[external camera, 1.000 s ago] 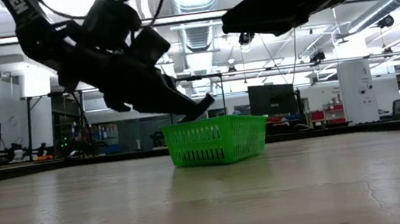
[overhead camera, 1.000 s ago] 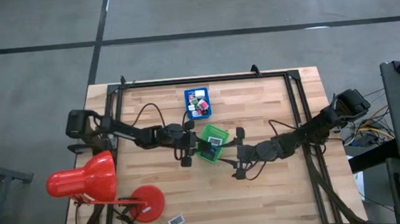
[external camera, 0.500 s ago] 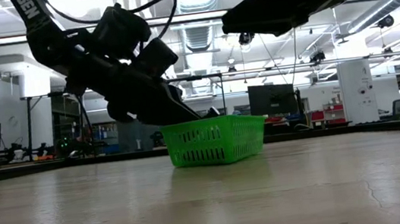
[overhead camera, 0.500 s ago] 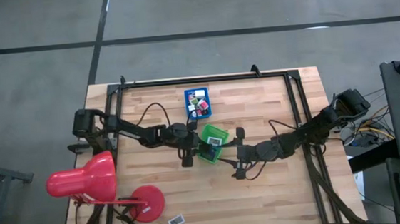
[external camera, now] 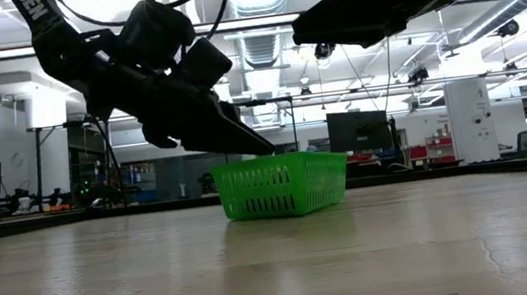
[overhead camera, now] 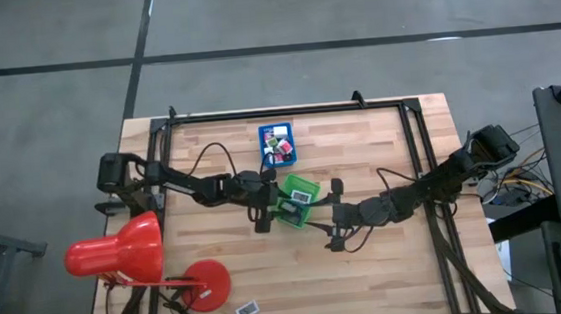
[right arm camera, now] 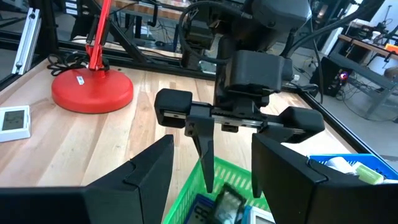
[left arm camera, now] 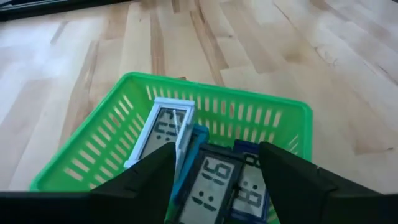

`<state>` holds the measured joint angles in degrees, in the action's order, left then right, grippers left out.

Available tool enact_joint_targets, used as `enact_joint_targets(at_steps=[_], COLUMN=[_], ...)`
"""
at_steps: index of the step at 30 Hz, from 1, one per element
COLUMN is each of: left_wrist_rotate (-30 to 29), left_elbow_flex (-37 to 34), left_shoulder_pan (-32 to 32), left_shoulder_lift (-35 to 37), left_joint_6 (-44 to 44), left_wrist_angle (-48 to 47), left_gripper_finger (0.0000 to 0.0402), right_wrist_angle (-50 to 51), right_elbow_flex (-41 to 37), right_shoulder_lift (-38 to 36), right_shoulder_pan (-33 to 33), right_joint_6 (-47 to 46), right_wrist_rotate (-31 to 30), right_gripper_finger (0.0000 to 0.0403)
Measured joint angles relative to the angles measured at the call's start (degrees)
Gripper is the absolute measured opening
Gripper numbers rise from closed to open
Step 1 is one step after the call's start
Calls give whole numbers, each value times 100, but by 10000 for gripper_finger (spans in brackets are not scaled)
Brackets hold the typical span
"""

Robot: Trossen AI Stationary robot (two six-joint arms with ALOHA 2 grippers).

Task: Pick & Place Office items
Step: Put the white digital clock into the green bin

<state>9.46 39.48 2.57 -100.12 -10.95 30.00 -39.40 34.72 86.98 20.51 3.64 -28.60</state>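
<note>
Red lamp (overhead camera: pixel 117 252) well apart from green tray (overhead camera: pixel 297 199); blue tray (overhead camera: pixel 278 144) near.

The office items were small flat pieces, several of them little digital clocks with grey number displays. Three of these clocks lay in the green tray (left arm camera: pixel 81 149) near the middle of the table: a white-framed one (left arm camera: pixel 163 132) leaned tilted against the tray's wall, a black-framed one (left arm camera: pixel 208 184) lay just beside it, and a blue-framed one (left arm camera: pixel 251 186) lay touching that. A cluster of tiny white, pink-red and green pieces (overhead camera: pixel 279 146) filled the blue tray (overhead camera: pixel 276 129) at the far side of the table. One white clock (overhead camera: pixel 246 308) lay flat and alone on the bare wood at the near edge, well apart from both trays.
</note>
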Motion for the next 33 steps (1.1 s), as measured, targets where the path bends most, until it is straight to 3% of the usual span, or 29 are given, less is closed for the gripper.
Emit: enact_joint_targets(at_steps=[4, 7, 10, 14, 16, 26, 33], left_wrist_rotate=[-2, -1, -33, -40, -39, 40, 901], left_elbow_flex=[0, 0, -15, -33, -33, -2, -2], left_shoulder_pan=[-53, -142, -267, -532, -698, -1515, -1991], left_shoulder_lift=[19, 119, 334, 787, 1023, 1637, 1682], left_joint_6=[-65, -189, -332, -688, -861, -940, -854], left_wrist_angle=[-11, -163, -524, -1268, -1685, -3526, -3756], left_gripper_finger=[225, 197, 142, 37, 12, 1, 1], right_wrist_angle=[0, 0, 2, 20, 20, 17, 17], right_elbow_flex=[0, 0, 0, 0, 0, -2, 9], right_shoulder_lift=[0, 0, 0, 0, 0, 0, 0], right_shoulder_pan=[-1, 0, 0, 0, 0, 0, -2], right_joint_6=[0, 0, 0, 0, 0, 0, 0], right_wrist_rotate=[2, 2, 2, 0, 0, 0, 2], right_gripper_finger=[212, 212, 212, 212, 212, 212, 212])
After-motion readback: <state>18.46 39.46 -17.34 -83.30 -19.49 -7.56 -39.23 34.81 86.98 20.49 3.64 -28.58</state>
